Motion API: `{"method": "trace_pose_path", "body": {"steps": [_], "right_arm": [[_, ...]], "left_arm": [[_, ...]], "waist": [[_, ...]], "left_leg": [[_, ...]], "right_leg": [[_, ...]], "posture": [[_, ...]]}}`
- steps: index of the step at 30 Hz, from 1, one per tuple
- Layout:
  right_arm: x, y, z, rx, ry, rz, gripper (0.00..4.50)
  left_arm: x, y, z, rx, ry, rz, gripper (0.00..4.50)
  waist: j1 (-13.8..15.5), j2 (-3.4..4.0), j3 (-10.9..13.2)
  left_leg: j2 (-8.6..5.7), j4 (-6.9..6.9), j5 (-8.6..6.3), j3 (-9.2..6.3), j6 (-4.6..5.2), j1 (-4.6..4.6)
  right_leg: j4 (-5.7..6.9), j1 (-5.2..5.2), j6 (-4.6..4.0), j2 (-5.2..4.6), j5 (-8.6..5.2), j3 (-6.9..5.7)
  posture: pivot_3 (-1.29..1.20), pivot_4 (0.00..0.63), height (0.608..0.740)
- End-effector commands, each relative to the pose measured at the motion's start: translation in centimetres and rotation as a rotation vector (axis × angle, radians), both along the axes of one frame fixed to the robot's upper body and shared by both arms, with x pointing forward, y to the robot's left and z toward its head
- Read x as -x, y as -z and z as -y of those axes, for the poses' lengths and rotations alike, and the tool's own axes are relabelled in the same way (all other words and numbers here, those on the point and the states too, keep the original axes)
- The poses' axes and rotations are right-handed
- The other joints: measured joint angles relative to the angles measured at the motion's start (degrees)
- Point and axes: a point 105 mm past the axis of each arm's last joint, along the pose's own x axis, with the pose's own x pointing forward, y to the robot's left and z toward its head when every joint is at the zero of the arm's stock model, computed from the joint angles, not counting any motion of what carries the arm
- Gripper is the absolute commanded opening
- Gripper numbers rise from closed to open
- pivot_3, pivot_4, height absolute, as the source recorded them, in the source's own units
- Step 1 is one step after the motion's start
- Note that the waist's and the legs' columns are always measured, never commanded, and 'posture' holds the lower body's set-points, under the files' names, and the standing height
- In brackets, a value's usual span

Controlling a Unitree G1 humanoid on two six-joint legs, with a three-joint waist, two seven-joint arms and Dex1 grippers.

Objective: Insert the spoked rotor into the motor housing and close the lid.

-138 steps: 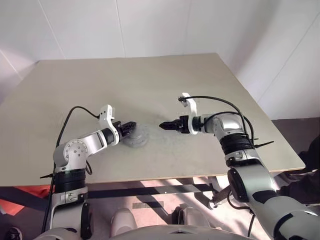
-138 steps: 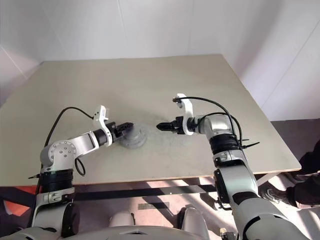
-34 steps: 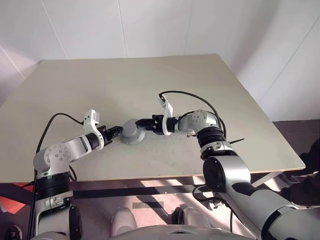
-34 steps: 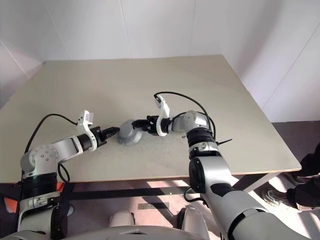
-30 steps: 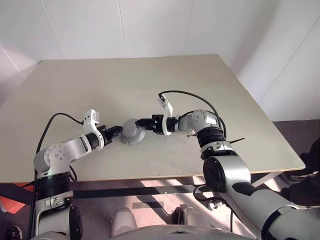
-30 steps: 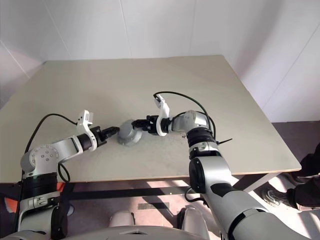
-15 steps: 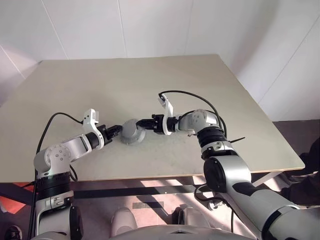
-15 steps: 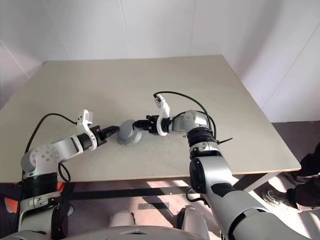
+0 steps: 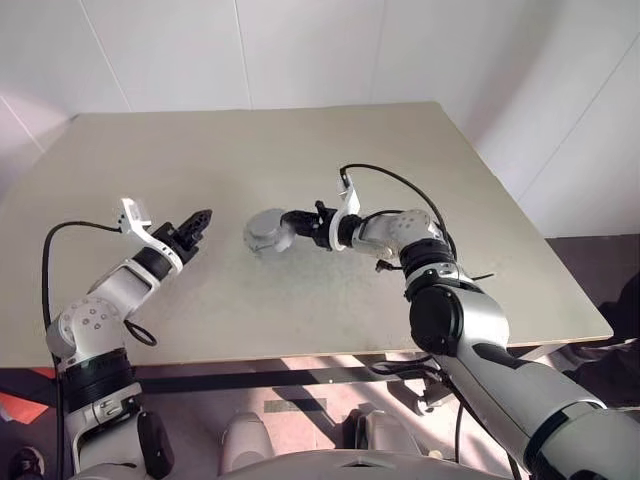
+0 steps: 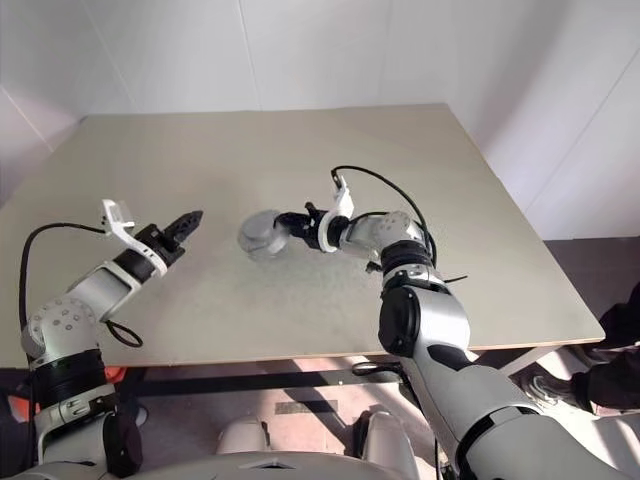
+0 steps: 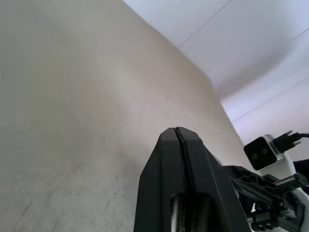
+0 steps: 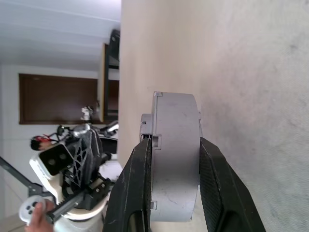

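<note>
bright even daylight, soft shadows on the table (image 9: 300, 150), sharp focus, slight wide-angle edge distortion

motor housing (image 12: 175, 159): dull grey metal, smooth and matt on the round wall, with a thin seam and small notches near one edge; no strong shine.
right gripper (image 12: 175, 191): black plastic fingers, smooth with a soft gloss, pressed on both flat sides of the housing.
left gripper (image 11: 179, 140): black plastic, matt, slightly grainy; fingers pressed together with only a fine line between.
table (image 9: 300, 150): beige top, matt, a little rough and speckled, with faint grey scuffs near the housing.
camera mounts on both wrists (image 9: 132, 214): white plastic, smooth.
cables (image 9: 395, 185): black, rubber-like, smooth.
walls (image 9: 300, 50): white panels, smooth, matt.
</note>
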Motion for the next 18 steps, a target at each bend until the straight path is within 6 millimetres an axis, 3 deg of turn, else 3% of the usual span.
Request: {"method": "trace_pose_path", "body": {"steps": [1, 4, 7, 15, 18], "right_arm": [[-1.2, -5.1, -0.8, -0.125, 0.016, 0.110, 1.16], [-1.0, -6.7, -1.5, -0.150, -0.020, 0.146, 1.16], [-0.8, -8.5, -1.8, -0.184, -0.053, 0.179, 1.16], [0.1, -8.5, -2.9, -0.160, -0.119, 0.176, 1.16], [0.4, -8.6, -3.1, -0.160, -0.144, 0.177, 1.16]], "left_arm": [[0.7, -1.0, -0.4, 0.048, -0.023, 0.061, 0.00], [0.9, -0.2, -0.7, 0.115, -0.057, 0.043, 0.53], [1.2, 0.1, -0.4, 0.187, -0.053, 0.043, 1.54], [1.8, -0.1, 1.5, 0.358, 0.046, 0.033, 4.31], [2.1, -0.6, 2.2, 0.427, 0.096, 0.045, 4.31]], "waist": [[-0.1, -0.01, 0.0], [-0.1, -0.03, 0.0], [0.0, -0.03, 0.0], [0.6, -0.06, 0.1], [0.9, -0.06, 0.1]], "left_leg": [[0.01, 0.01, 0.00, 0.00, 0.00, 0.00], [0.05, 0.02, 0.00, 0.00, 0.00, 0.02], [0.06, 0.13, 0.00, 0.00, 0.00, 0.01], [0.08, 0.21, 0.00, 0.00, 0.00, 0.00], [0.07, 0.22, 0.00, 0.00, 0.00, 0.00]], "right_leg": [[0.00, 0.00, 0.00, 0.00, 0.00, 0.00], [0.03, 0.00, 0.00, 0.02, 0.00, 0.00], [0.08, 0.01, 0.00, 0.02, 0.00, 0.01], [0.11, 0.04, 0.01, 0.03, 0.00, 0.00], [0.11, 0.04, 0.01, 0.03, 0.00, 0.00]], "posture": [[0.00, 0.000, 0.740], [0.00, 0.000, 0.740], [0.00, 0.000, 0.740], [0.00, 0.000, 0.740], [0.00, 0.000, 0.740]]}}
